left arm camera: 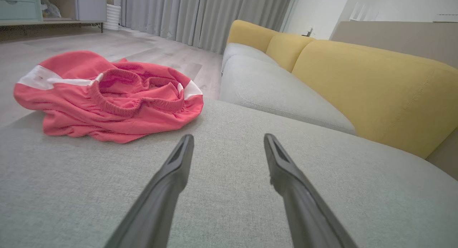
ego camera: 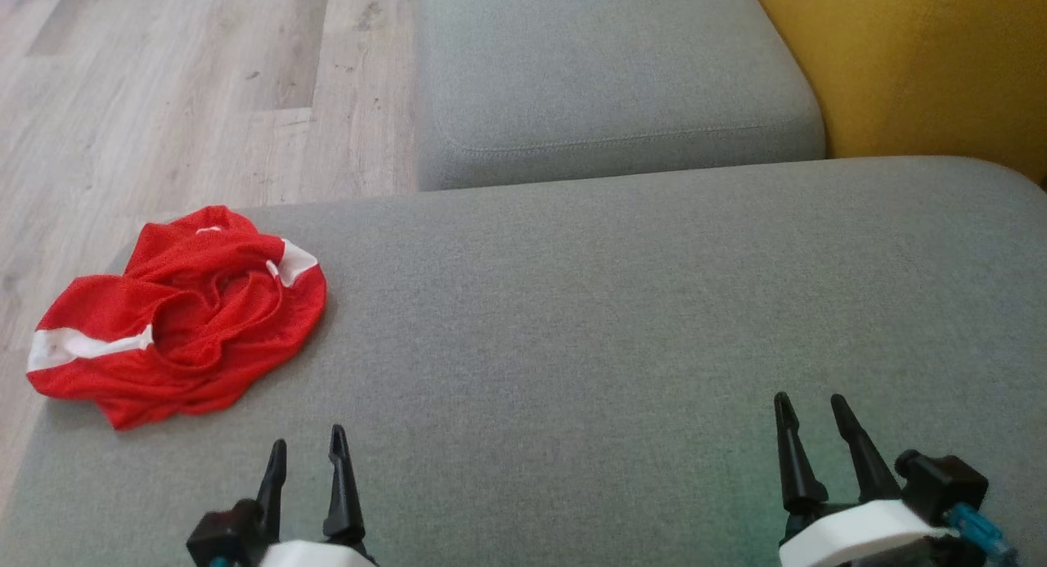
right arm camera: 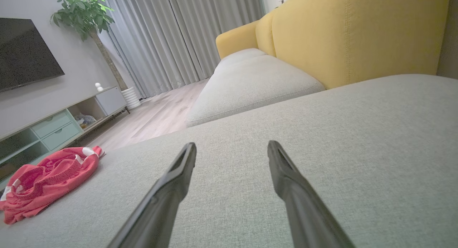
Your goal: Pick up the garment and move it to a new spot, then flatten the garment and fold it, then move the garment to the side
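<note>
My left pincer [ego camera: 307,438] hangs over the near edge of the broad grey cushion [ego camera: 613,305], fingers spread, nothing between them. My right pincer [ego camera: 811,399] hangs over the same near edge, toward the cushion's right side, fingers likewise spread and holding nothing. The red garment [ego camera: 180,321] lies crumpled on the cushion's far left corner, white stripes showing, its elastic waistband bunched on top. It sits ahead of my left pincer and off to its left, apart from the fingertips, and well apart from my right pincer. Beyond the cushion's far edge lies a second grey seat cushion [ego camera: 605,76], with a yellow backrest [ego camera: 924,60] along the right. Pale wood floor [ego camera: 164,84] runs past the cushion's left, toward grey curtains [left arm camera: 200,15], a low cabinet [right arm camera: 53,126], a dark television [right arm camera: 25,54] and a leafy plant [right arm camera: 82,11].
</note>
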{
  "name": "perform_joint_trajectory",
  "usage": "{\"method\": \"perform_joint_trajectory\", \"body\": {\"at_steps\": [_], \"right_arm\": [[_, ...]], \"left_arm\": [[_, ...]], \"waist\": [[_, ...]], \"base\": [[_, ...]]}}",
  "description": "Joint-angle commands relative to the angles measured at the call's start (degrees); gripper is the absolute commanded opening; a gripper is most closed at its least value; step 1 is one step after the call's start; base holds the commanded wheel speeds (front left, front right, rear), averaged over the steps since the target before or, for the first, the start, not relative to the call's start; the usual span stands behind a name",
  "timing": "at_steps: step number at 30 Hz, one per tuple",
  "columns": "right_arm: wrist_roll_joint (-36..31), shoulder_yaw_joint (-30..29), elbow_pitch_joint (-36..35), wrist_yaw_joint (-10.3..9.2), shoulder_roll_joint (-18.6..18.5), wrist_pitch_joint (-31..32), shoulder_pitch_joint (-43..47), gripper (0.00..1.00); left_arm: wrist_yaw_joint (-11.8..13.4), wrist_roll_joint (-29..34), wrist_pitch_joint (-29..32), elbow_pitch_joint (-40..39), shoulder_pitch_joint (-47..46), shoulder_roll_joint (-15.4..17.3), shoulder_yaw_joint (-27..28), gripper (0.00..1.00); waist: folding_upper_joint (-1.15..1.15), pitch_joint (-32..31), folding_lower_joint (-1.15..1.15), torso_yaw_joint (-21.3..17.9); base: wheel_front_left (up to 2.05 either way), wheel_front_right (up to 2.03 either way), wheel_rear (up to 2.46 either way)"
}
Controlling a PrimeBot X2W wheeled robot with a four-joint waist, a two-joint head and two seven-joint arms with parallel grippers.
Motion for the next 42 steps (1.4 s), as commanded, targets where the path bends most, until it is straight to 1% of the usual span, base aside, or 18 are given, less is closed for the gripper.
{"method": "perform_joint_trajectory", "body": {"at_steps": [1, 8, 10, 21, 36, 39, 42], "right_arm": [[-2.6, 1.3, -2.1, 0.38, -0.5, -1.2, -1.5, 1.0], [-8.6, 1.8, -2.1, 0.41, -0.5, -2.6, -0.8, 1.0], [-9.3, 1.7, -2.0, 0.41, -0.5, -2.7, -0.7, 1.0], [-16.6, -1.5, -1.2, 0.45, -0.6, -4.6, -0.2, 1.0], [-16.5, -2.7, -0.7, 0.45, -0.6, -4.6, -0.1, 1.0], [-16.5, -3.0, -0.8, 0.45, -0.6, -4.6, 0.0, 1.0], [-16.4, -3.0, -0.9, 0.45, -0.6, -4.6, 0.2, 1.0]], "left_arm": [[0.7, 2.3, -1.1, -1.3, -1.2, 0.3, 1.2, 1.0], [1.9, 7.6, -2.5, -1.4, -0.9, 0.4, 0.5, 1.0], [1.9, 8.3, -2.7, -1.5, -0.8, 0.4, 0.4, 1.0], [2.4, 15.2, -4.5, -1.2, -0.4, 0.4, -0.6, 1.0], [2.1, 13.3, -4.6, 0.0, -0.6, 0.4, 0.4, 1.0], [2.4, 13.7, -4.6, 0.1, -1.0, 0.4, 0.5, 1.0], [2.9, 14.4, -4.6, -0.3, -1.5, 0.4, 0.7, 1.0]], "waist": [[0.0, -0.3, 0.0, 0.1], [0.0, -0.6, 0.0, 0.3], [0.0, -0.6, 0.0, 0.3], [0.0, -1.0, 0.0, 0.2], [0.0, -1.0, 0.0, 0.2], [0.0, -0.9, 0.0, 1.0], [0.0, -0.7, 0.0, 2.8]], "base": [[0.0, 0.0, 0.0], [0.0, 0.0, 0.0], [0.0, 0.0, 0.0], [0.0, 0.0, 0.0], [0.0, 0.0, 0.0], [0.0, 0.0, 0.0], [0.0, 0.0, 0.0]]}}
